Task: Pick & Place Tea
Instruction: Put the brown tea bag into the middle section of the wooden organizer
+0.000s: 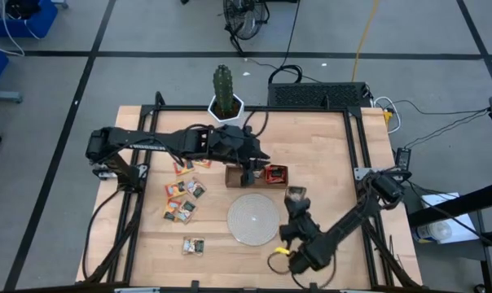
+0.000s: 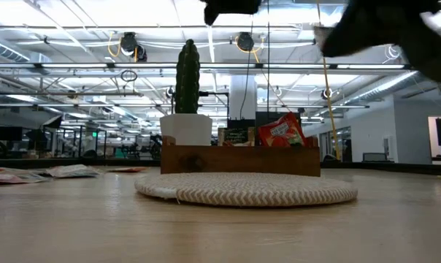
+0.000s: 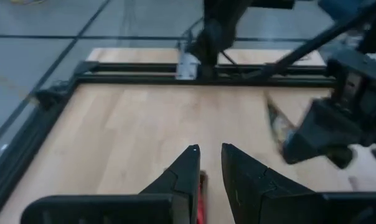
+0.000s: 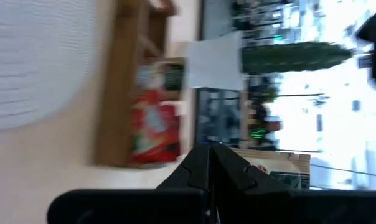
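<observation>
Woven disc [image 1: 253, 218] near middle of table [image 1: 336, 155]. Right claw [image 1: 296, 198] just beyond its right side, fingers together, dark sachet pinched at tip. Wooden tray [image 1: 232, 177] behind disc; red sachets [image 1: 275, 173] in right compartment. Left claw [image 1: 248, 177] over tray, slightly parted; whether it holds anything, cannot tell. Loose tea sachets [image 1: 185, 199] left of disc. Cactus [image 1: 222, 88] at far edge.

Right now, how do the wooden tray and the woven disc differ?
The wooden tray is brown, rectangular and walled; the woven disc is pale, round and flat. The tray holds red tea sachets; nothing lies on the disc. The tray sits nearer the cactus. Both rest on the table.
</observation>
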Robot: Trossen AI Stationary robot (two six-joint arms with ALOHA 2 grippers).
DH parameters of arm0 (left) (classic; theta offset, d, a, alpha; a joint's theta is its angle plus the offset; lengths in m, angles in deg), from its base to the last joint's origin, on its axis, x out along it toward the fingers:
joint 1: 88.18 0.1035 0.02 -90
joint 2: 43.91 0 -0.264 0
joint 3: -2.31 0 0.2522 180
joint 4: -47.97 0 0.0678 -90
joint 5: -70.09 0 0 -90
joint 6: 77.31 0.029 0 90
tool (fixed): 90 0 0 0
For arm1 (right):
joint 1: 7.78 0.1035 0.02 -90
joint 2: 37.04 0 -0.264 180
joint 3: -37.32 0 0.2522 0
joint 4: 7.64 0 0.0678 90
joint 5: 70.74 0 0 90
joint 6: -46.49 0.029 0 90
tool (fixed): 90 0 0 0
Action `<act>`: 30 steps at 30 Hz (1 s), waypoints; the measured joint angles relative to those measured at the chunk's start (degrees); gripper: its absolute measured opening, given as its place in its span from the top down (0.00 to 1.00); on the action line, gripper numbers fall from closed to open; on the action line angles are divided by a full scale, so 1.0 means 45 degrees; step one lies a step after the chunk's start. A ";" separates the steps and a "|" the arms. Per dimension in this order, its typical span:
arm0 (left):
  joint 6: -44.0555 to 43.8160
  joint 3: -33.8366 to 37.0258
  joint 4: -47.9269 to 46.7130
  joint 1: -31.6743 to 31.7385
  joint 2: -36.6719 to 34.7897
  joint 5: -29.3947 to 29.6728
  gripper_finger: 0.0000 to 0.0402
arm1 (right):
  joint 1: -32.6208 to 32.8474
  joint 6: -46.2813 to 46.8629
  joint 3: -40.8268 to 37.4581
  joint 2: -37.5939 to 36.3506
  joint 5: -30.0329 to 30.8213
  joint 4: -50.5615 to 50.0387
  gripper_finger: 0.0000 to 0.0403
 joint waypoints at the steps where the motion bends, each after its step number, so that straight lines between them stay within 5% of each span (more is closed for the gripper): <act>1: -0.0003 -0.0005 0.0436 0.0000 0.0223 -0.0237 0.82 | -0.0244 -0.0198 -0.0061 -0.0013 0.0395 -0.0026 1.00; 9: -0.1497 0.0015 0.1368 0.0573 0.1889 -0.0598 0.66 | -0.1857 -0.1162 -0.1138 -0.0016 0.2769 0.0262 1.00; 18: -0.2481 -0.0015 0.1394 0.1149 0.1914 -0.0746 0.41 | -0.2440 -0.1114 -0.1564 -0.0016 0.3359 0.0235 1.00; 30: -0.2603 -0.0015 0.1923 0.0866 0.1910 -0.2093 0.37 | -0.2628 -0.1170 -0.1564 -0.0021 0.4018 0.0553 1.00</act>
